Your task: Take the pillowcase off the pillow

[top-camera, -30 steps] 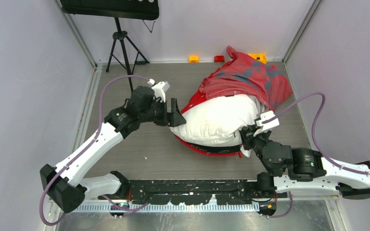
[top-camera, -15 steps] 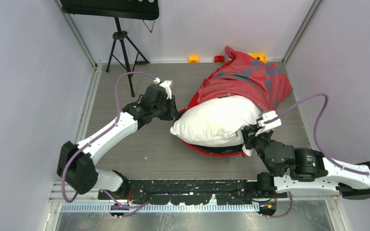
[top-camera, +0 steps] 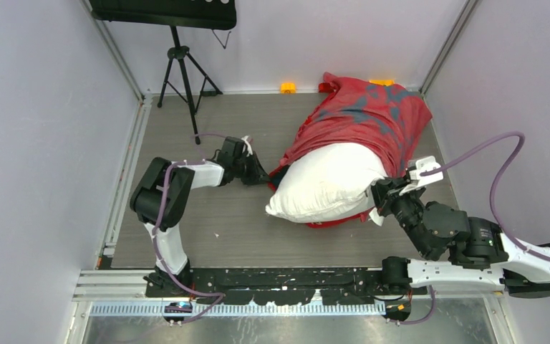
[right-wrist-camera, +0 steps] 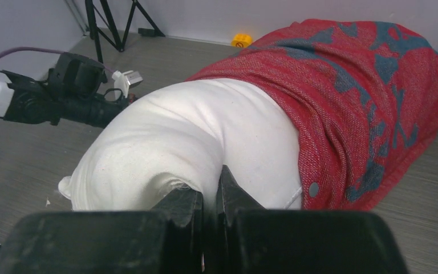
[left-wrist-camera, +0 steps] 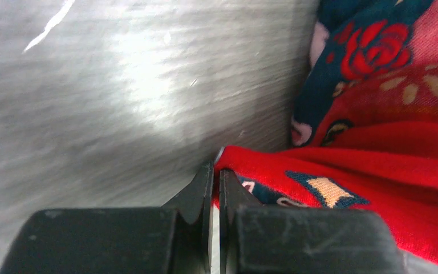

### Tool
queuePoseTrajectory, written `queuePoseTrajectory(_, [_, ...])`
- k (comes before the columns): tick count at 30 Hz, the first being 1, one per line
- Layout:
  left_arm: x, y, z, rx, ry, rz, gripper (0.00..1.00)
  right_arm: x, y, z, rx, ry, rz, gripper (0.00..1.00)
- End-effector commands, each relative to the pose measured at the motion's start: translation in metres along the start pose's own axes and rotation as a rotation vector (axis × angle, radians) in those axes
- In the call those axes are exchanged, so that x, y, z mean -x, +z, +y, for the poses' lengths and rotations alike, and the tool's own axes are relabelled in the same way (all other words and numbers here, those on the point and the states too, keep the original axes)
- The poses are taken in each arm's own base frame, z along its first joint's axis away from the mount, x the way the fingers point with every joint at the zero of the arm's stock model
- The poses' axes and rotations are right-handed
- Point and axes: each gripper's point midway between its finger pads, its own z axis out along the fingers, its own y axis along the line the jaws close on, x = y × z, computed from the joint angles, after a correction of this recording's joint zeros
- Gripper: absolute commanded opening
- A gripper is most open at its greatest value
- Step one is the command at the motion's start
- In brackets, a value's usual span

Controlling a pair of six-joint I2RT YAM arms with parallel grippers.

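Note:
The white pillow (top-camera: pixel 326 188) lies mid-table with its near-left end bare. The red pillowcase (top-camera: pixel 372 115) with dark blue figures covers its far-right end, and a strip of it trails under the pillow's left side. My left gripper (top-camera: pixel 263 175) sits low at that trailing edge. In the left wrist view its jaws (left-wrist-camera: pixel 217 165) are shut on a thin fold of the pillowcase (left-wrist-camera: pixel 376 171). My right gripper (top-camera: pixel 381 195) is at the pillow's near-right side. Its jaws (right-wrist-camera: pixel 211 174) are shut on a pinch of the pillow (right-wrist-camera: pixel 194 131), beside the pillowcase hem (right-wrist-camera: pixel 365 85).
A black tripod (top-camera: pixel 179 72) stands at the back left under a dark panel (top-camera: pixel 163 11). A small yellow block (top-camera: pixel 287 87) lies by the back wall. Grey walls close in both sides. The left arm (right-wrist-camera: pixel 63 103) reaches low across the floor.
My left gripper has shut and slid forward and down onto the pillowcase edge. The right arm has drawn the pillow up a little, and the pillowcase is still bunched toward the back.

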Motion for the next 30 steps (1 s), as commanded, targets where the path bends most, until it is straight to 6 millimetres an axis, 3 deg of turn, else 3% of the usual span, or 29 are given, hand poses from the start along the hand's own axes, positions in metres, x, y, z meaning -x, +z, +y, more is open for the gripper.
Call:
queuePoseTrajectory(1, [0.020,0.017,-0.020,-0.127,-0.036,-0.053,0.00,0.055,-0.005,0.000,0.007,0.209,-0.095,0.00])
queuePoseTrajectory(4, [0.032,-0.003,-0.044,-0.193,0.032,-0.112,0.01,0.047,-0.001,0.024,0.077,0.142,-0.048,0.00])
queuePoseTrajectory(9, [0.053,-0.053,-0.064,-0.158,0.125,-0.184,0.26,0.024,0.013,0.062,0.133,-0.014,0.035,0.00])
queuePoseTrajectory(11, [0.062,-0.078,-0.074,-0.152,0.158,-0.221,0.29,0.009,0.020,0.086,0.185,-0.082,0.082,0.00])
queuePoseTrajectory(14, [0.075,-0.119,-0.071,-0.063,0.212,-0.293,0.38,-0.014,0.025,0.125,0.294,-0.147,0.157,0.00])
queuePoseTrajectory(18, [0.089,-0.176,-0.064,0.042,0.252,-0.400,0.61,-0.053,0.026,0.179,0.452,-0.193,0.294,0.03])
queuePoseTrajectory(22, [0.080,-0.207,-0.061,0.065,0.219,-0.408,0.69,-0.083,0.037,0.219,0.495,-0.229,0.396,0.10])
queuePoseTrajectory(24, [0.072,-0.221,-0.058,0.088,0.184,-0.409,0.72,-0.083,0.050,0.228,0.454,-0.222,0.401,0.21])
queuePoseTrajectory(26, [0.062,-0.233,-0.054,0.109,0.148,-0.407,0.75,-0.084,0.059,0.232,0.435,-0.207,0.429,0.41])
queuePoseTrajectory(28, [0.050,-0.246,-0.051,0.117,0.100,-0.407,0.84,-0.081,0.062,0.237,0.464,-0.163,0.460,0.60])
queuePoseTrajectory(30, [0.033,-0.254,-0.050,0.102,0.044,-0.393,0.93,-0.071,0.065,0.233,0.468,-0.105,0.459,0.69])
